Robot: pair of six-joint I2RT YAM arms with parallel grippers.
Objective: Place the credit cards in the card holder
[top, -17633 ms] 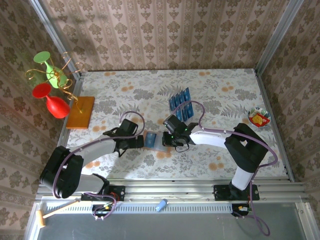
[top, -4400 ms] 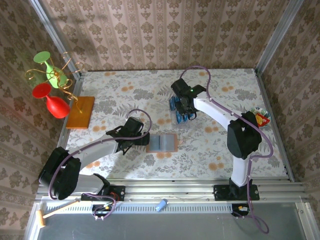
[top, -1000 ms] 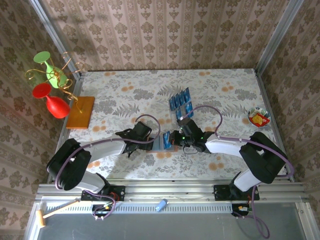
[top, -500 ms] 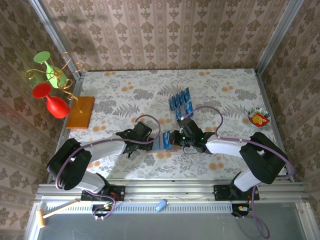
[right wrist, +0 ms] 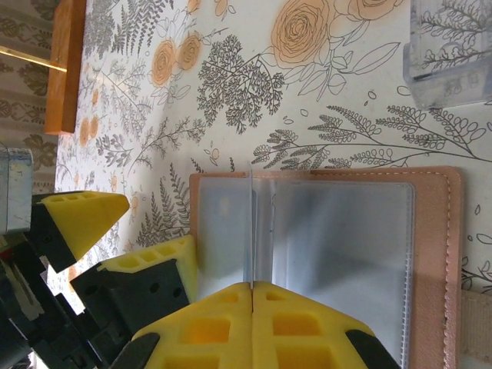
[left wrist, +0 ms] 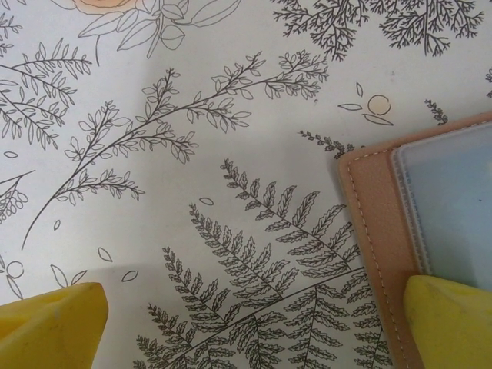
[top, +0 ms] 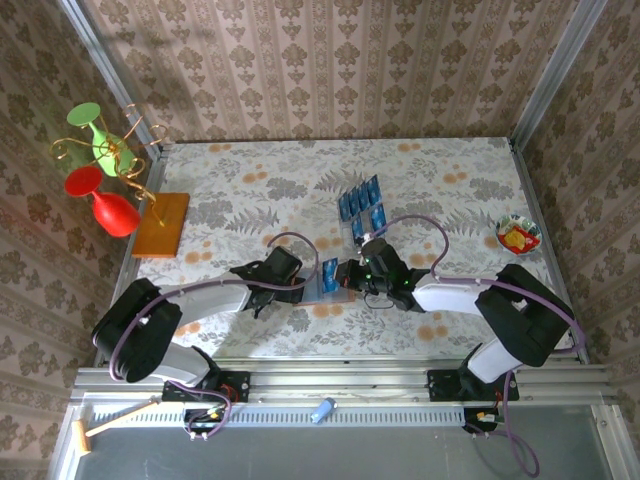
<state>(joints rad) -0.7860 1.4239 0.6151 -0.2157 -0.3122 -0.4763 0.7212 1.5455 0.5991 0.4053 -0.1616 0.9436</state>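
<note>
Green goblet (top: 96, 135), red goblet (top: 112, 211), orange-brown board (top: 162, 223), small bowl (top: 537, 240) at right, floral tablecloth (top: 250, 170)

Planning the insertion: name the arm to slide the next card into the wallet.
Right: its jaws hold a card edge-on over the open wallet; left jaws sit open at its edge.

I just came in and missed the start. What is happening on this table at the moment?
The right gripper is shut on one blue credit card, held on edge at the middle of the open card holder. The left gripper is open, with one fingertip at the holder's edge. The other cards lie farther back on the table.
</note>
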